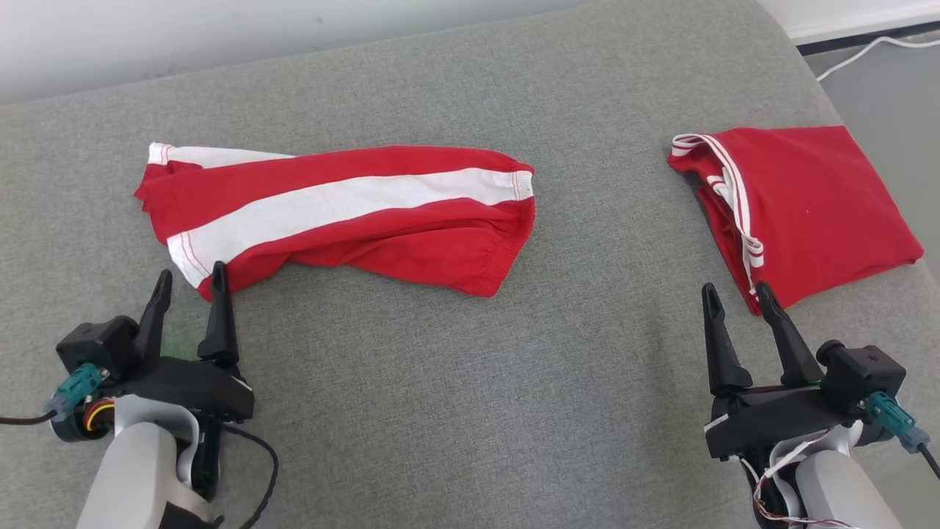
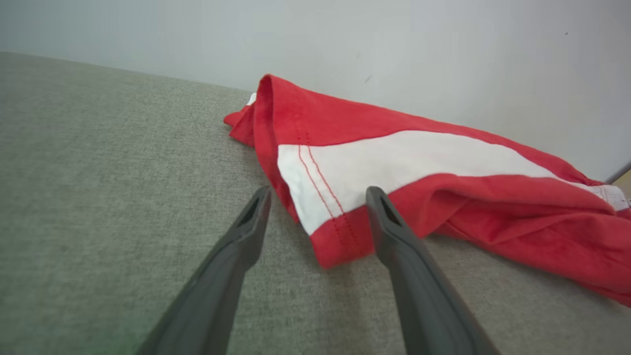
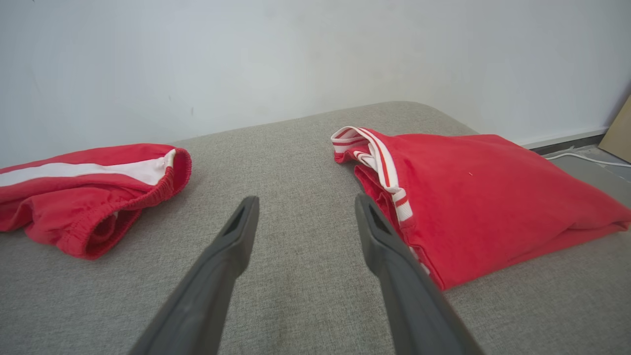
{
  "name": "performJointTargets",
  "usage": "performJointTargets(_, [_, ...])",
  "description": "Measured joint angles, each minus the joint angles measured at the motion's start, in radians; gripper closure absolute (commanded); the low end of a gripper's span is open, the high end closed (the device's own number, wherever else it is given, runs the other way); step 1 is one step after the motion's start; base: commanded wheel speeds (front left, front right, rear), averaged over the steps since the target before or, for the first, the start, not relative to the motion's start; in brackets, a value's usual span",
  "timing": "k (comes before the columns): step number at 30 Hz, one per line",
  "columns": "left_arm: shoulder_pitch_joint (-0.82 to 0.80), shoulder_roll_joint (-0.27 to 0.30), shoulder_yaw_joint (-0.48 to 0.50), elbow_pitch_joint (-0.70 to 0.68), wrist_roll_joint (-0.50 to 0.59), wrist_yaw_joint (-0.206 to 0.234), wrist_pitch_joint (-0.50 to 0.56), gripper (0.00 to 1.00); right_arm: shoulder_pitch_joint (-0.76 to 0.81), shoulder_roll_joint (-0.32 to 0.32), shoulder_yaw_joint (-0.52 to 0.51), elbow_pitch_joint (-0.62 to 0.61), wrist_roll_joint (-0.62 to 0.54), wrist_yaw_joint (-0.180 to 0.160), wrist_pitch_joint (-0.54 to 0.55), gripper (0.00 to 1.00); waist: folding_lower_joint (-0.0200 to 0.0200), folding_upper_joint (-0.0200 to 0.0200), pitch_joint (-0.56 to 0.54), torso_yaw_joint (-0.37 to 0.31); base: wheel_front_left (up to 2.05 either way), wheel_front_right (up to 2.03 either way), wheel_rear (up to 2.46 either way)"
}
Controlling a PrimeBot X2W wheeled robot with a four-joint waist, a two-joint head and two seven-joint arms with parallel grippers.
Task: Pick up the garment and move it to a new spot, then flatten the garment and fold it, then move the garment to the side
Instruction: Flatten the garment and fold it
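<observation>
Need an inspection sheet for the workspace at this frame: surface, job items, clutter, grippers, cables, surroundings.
Surface: grey fabric cushion, rounded far corner.
Job's things: striped garment rumpled at left-centre; folded red garment at the right edge, apart from it.
Clutter: nothing seen.
Grippers: left gripper open, striped garment's near corner between its fingers; right gripper open beside the folded garment's near corner.
Cables: white cable on the grey floor; black cable looping at the left wrist.
Surroundings: pale wall behind; floor beyond the cushion's right side.
</observation>
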Motion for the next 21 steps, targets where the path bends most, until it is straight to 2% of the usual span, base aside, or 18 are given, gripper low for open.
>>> performJointTargets(15, [0.001, -0.013, 0.022, 0.013, 0.050, 0.011, 0.000, 0.00, 0.002, 0.015, -0.002, -0.035, -0.013, 0.000, 0.000, 0.00, 0.0001, 0.0000, -0.020, 0.015, 0.00, 0.00, 0.00])
performJointTargets(21, [0.035, -0.015, 0.011, -0.044, 0.092, 0.021, 0.000, 0.00, 0.009, 0.025, -0.006, -0.043, -0.021, 0.000, 0.000, 0.00, 0.0002, 0.0000, -0.039, 0.024, 0.00, 0.00, 0.00])
